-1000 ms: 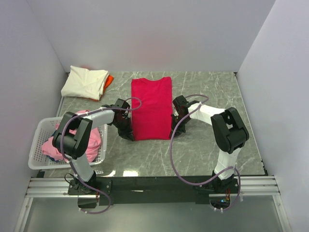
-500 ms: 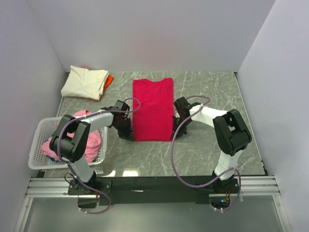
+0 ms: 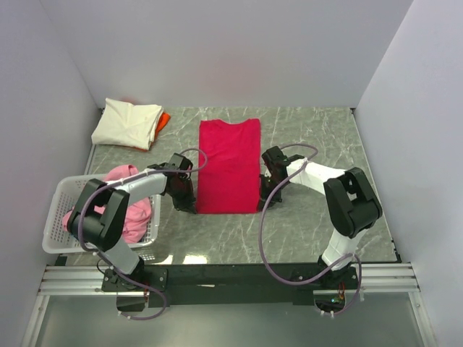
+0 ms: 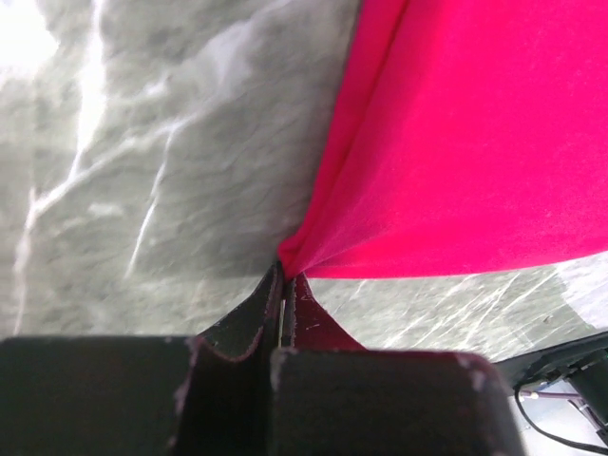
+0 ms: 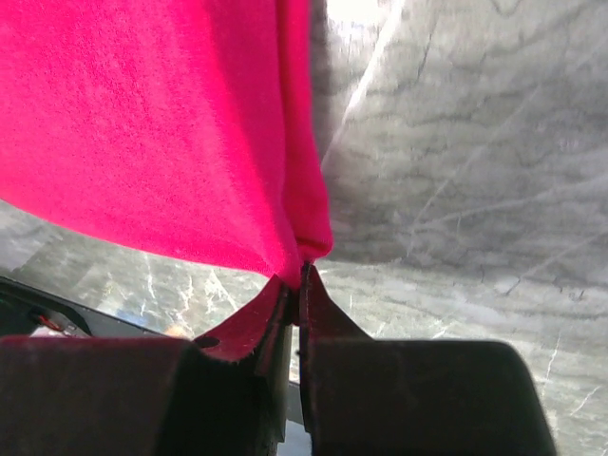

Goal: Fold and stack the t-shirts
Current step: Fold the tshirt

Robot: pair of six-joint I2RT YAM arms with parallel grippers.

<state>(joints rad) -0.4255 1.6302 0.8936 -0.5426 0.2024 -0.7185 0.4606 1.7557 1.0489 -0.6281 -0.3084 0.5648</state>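
One red tee lies flat on the surface, with left fingers and right fingers each pinching a near corner. Far left, one cream tee lies on one orange tee. Pink tees fill one basket.

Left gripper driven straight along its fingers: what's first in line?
Left gripper is shut on the red shirt corner; just beyond that, probably the table, though depth is unclear.
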